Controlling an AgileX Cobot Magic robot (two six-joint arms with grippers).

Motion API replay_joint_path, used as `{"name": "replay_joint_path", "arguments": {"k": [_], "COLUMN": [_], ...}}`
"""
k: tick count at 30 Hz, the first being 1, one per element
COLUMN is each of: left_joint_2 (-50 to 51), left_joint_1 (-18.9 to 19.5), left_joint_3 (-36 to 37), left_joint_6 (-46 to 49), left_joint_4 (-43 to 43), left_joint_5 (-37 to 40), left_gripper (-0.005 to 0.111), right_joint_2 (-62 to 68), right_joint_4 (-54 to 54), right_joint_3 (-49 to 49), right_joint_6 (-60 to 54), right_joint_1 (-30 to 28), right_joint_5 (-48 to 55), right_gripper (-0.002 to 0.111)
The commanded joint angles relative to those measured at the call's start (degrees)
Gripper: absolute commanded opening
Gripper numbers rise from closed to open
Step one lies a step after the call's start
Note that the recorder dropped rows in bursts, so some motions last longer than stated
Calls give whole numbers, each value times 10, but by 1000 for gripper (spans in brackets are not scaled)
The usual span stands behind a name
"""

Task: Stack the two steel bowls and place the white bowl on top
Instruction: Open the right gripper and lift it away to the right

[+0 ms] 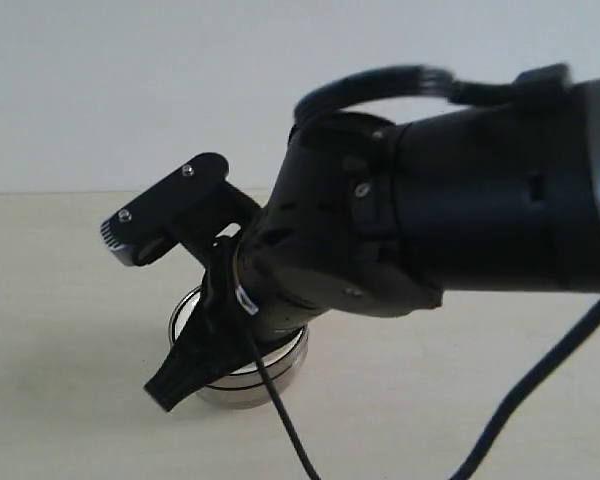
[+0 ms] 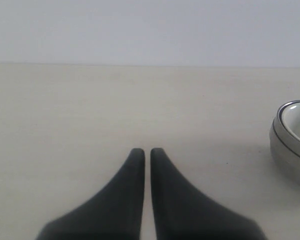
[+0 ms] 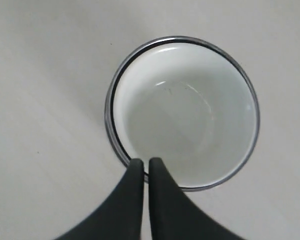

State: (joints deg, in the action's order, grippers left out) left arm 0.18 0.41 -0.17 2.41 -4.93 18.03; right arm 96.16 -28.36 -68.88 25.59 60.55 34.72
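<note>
The white bowl (image 3: 185, 125) sits nested inside a steel bowl, whose shiny rim (image 3: 108, 110) rings it. In the exterior view the steel stack (image 1: 280, 375) stands on the table, largely hidden behind my right arm, and I cannot separate the two steel bowls there. My right gripper (image 3: 145, 162) is shut, its tips over the near rim of the nested bowls with nothing visibly between them; from outside, the right gripper (image 1: 175, 385) points down in front of the stack. My left gripper (image 2: 147, 151) is shut over bare table, off to the side of the steel stack (image 2: 285, 155) and the white bowl (image 2: 297, 120).
The pale wooden table (image 1: 60, 330) stretches around the stack, with a plain light wall behind. A black cable (image 1: 280, 420) hangs from the right arm across the front of the bowls.
</note>
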Motion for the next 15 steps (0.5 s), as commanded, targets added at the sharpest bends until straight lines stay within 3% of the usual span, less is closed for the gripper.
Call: {"name": "replay_joint_path", "arguments": {"k": [1,8,15], "left_joint_2": [-2,-2,-2], "left_joint_1": [-3,-3,-3], "left_joint_3": [2,2,2], "left_joint_6": [-3,-3,-3], "left_joint_4": [0,0,0], "left_joint_5": [-4,-4,-4], "left_gripper": [4,4,4], "right_joint_2": [-50,-146,-264], "right_joint_4": [-9,-39,-4], "right_joint_3": [2,2,2], "right_joint_6": [-2,-13,-34], "right_joint_1": [-1,-1,0], "right_joint_5": [31,108,122], "right_gripper": [0,0,0]}}
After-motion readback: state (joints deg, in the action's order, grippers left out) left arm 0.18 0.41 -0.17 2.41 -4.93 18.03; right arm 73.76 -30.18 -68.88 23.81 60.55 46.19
